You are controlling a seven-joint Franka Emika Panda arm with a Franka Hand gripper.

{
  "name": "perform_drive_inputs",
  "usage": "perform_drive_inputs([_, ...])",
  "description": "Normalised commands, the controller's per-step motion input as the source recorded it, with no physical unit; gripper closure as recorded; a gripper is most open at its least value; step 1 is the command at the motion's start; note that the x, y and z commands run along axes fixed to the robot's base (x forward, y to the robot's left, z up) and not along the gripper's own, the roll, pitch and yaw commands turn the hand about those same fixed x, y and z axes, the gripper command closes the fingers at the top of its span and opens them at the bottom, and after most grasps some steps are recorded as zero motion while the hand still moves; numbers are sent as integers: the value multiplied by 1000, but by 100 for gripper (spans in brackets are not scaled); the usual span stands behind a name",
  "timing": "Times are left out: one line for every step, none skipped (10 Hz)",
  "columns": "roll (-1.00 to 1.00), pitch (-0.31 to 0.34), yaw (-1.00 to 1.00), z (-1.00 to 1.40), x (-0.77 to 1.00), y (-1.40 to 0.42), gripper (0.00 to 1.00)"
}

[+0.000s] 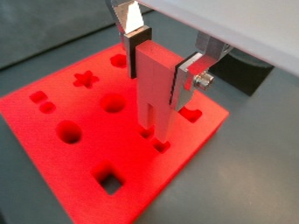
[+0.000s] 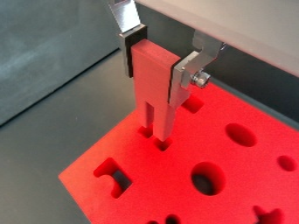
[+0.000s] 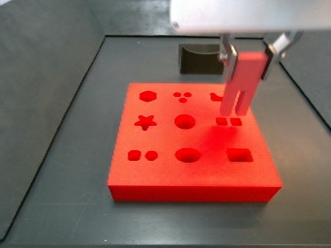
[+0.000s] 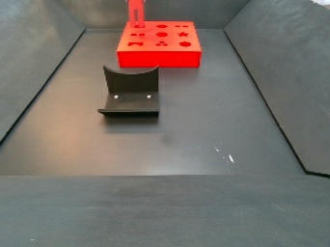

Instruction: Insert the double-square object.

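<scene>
Pincer (image 1: 162,61) grips upright, grooved, salmon double-square object (image 1: 155,96), just above board (image 1: 70,166).

Between my gripper's (image 1: 160,58) silver fingers (image 1: 191,77) with dark pads stands the salmon-red double-square object (image 1: 153,92). Below it lies the bright red board (image 1: 70,171); beyond, the dark fixture (image 4: 129,93) on grey floor (image 4: 194,135).
</scene>
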Motion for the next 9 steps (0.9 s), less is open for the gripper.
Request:
perform_drive_inputs([0, 39, 0, -246, 151, 51, 100])
perform_drive_inputs([0, 41, 0, -100, 6, 0, 100])
perform_drive_inputs([0, 27, 0, -34, 0, 0, 100])
perform_drive_inputs([0, 20, 0, -77, 86, 0, 100])
perform_drive_inputs([0, 19, 0, -134, 40, -14, 100])
perform_drive_inputs([0, 11, 0, -157, 0, -6, 100])
perform_drive_inputs([0, 16, 0, -180, 0, -29, 100])
perform_drive_inputs([0, 0, 0, -174, 60, -63, 100])
perform_drive_inputs([0, 1, 0, -166, 9, -103, 100])
